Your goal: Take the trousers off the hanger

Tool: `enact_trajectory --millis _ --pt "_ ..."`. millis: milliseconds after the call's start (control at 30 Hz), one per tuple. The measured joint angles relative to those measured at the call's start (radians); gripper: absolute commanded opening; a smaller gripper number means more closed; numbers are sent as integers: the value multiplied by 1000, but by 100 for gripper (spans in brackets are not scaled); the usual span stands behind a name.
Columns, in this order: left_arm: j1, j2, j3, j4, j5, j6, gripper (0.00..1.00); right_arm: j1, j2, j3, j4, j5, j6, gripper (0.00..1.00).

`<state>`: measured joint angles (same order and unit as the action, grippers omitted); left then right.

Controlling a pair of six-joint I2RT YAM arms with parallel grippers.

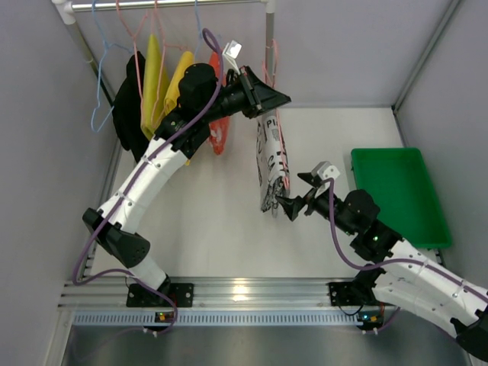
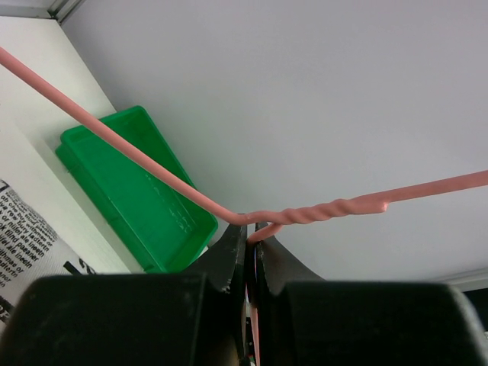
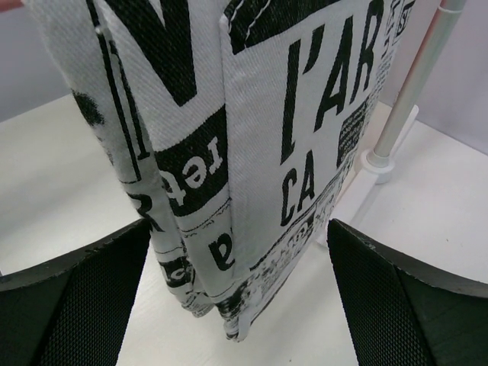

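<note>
The white trousers (image 1: 272, 164) with black letters hang from the pink wire hanger (image 1: 273, 57), held away from the rail. My left gripper (image 1: 267, 95) is shut on the hanger's wire just below its twisted neck. In the left wrist view the jaws (image 2: 250, 229) pinch the pink wire (image 2: 152, 164), and a corner of the trousers (image 2: 30, 236) shows at lower left. My right gripper (image 1: 286, 204) is open at the trousers' lower hem. In the right wrist view its fingers (image 3: 107, 274) stand wide on either side of the hanging cloth (image 3: 252, 114), not touching it.
A green tray (image 1: 396, 194) lies at the right, also in the left wrist view (image 2: 137, 191). The rail at the back holds yellow garments (image 1: 156, 84), a red-orange garment (image 1: 219, 133), a dark garment (image 1: 126, 107) and light blue hangers (image 1: 99, 114). A white rack post (image 3: 404, 91) stands behind the trousers.
</note>
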<state>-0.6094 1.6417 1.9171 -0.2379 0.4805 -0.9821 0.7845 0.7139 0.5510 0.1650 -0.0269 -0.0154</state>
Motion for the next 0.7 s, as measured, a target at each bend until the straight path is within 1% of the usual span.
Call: enact_trajectory --millis 100,233,533,700 --pt "0 0 0 0 1 0 0 1 3 0 3 0 0 97" --pt "0 0 0 0 2 0 0 2 2 0 3 -8 -4 99" --pt "6 0 0 0 2 -8 0 40 -40 0 -8 -78 -48 100" --pt "7 0 0 2 2 -12 0 62 -22 0 -7 -48 -65 99"
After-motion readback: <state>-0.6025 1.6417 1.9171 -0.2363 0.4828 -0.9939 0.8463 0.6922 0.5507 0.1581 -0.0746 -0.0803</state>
